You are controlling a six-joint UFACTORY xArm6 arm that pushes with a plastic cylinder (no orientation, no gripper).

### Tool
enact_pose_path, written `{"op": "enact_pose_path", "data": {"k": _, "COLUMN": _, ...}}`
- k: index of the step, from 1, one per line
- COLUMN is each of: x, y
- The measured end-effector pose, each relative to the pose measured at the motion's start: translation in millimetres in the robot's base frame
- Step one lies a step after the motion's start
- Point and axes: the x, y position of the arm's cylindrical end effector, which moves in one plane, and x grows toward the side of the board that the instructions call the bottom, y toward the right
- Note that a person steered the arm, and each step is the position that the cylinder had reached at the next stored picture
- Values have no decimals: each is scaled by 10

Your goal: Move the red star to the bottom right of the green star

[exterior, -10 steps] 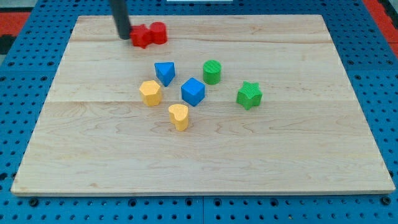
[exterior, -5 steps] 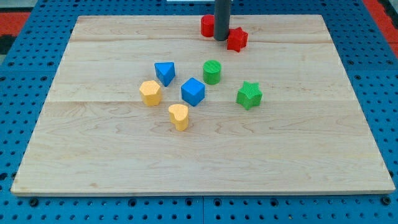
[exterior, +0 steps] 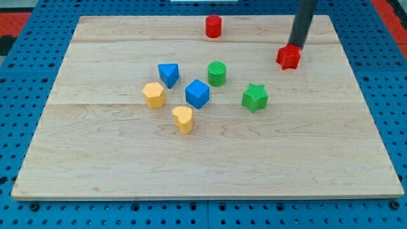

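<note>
Wooden board carries eight blocks: two each red, blue, green, yellow.

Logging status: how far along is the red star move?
Done: red star is away from the red cylinder, now up and right of the green star. In hand: my tip touches its top edge. Left: push it down to the green star's bottom right.

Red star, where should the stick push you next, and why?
Probably toward the view's bottom. My tip sits just above the red star, which lies up and to the right of the green star. Its goal is below and right of the green star, so it likely needs a downward push.
</note>
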Motion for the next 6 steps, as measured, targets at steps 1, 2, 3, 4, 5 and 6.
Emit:
{"op": "enact_pose_path", "data": {"k": 1, "x": -154, "y": -79}}
{"op": "enact_pose_path", "data": {"k": 2, "x": -122, "y": -162}}
{"op": "enact_pose_path", "data": {"k": 3, "x": 255, "y": -147}}
{"op": "enact_pose_path", "data": {"k": 4, "x": 690, "y": -147}}
{"op": "enact_pose_path", "data": {"k": 5, "x": 1210, "y": -147}}
{"op": "enact_pose_path", "data": {"k": 6, "x": 1653, "y": -146}}
